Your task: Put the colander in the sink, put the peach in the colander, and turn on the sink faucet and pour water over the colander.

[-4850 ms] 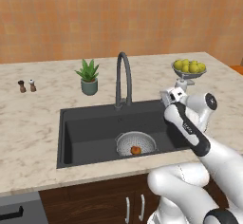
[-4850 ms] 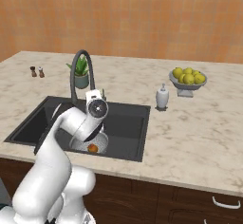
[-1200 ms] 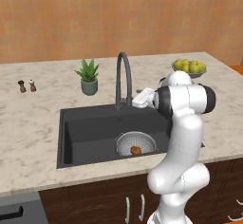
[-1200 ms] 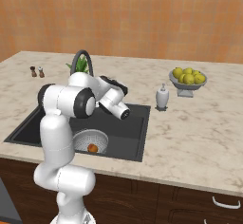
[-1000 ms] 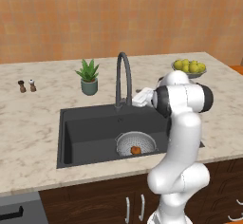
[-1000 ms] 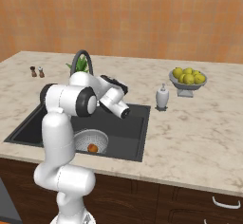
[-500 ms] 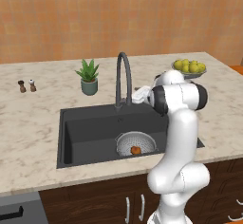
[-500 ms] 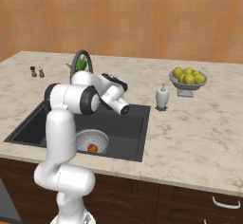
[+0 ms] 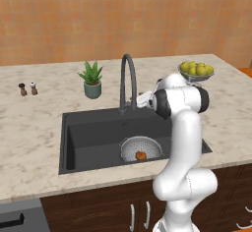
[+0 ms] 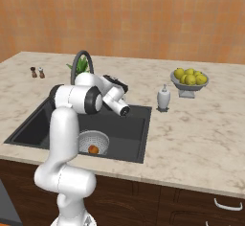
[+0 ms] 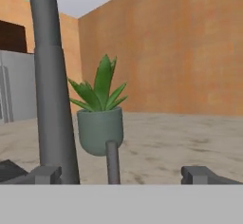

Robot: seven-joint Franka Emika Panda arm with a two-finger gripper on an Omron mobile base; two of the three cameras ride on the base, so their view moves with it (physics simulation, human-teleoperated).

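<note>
Left base view first: the round silvery-grey perforated metal colander (image 9: pixel 141 148) sits in the front right part of the big dark grey rectangular sink (image 9: pixel 93 130), and the small orange-red peach (image 9: pixel 141 155) is lying inside it. The tall dark grey gooseneck faucet (image 9: pixel 128 81) stands at the back rim of the sink, and the pincer (image 9: pixel 140 102) is right at its base on the right side. Can't tell from here whether it's touching. On the beige marbled counter (image 9: pixel 34 123) there's a spiky green plant in a grey-green pot (image 9: pixel 92 80) left of the faucet, plus a pedestal bowl of yellow-green fruit (image 9: pixel 196 70) off to the right.

Right base view: same deal, colander (image 10: pixel 93 141) with the peach (image 10: pixel 94 149) in it, at the sink's (image 10: pixel 131 136) near edge. A white soap dispenser (image 10: pixel 163 97) stands between sink and fruit bowl (image 10: pixel 190 80).

Hand view: the two dark fingertips (image 11: pixel 45 174) are spread wide apart, with a thin grey upright lever (image 11: pixel 112 162) standing between them, nothing pinched. The faucet's thick column (image 11: pixel 53 85) rises on the left, the potted plant (image 11: pixel 100 119) behind.
</note>
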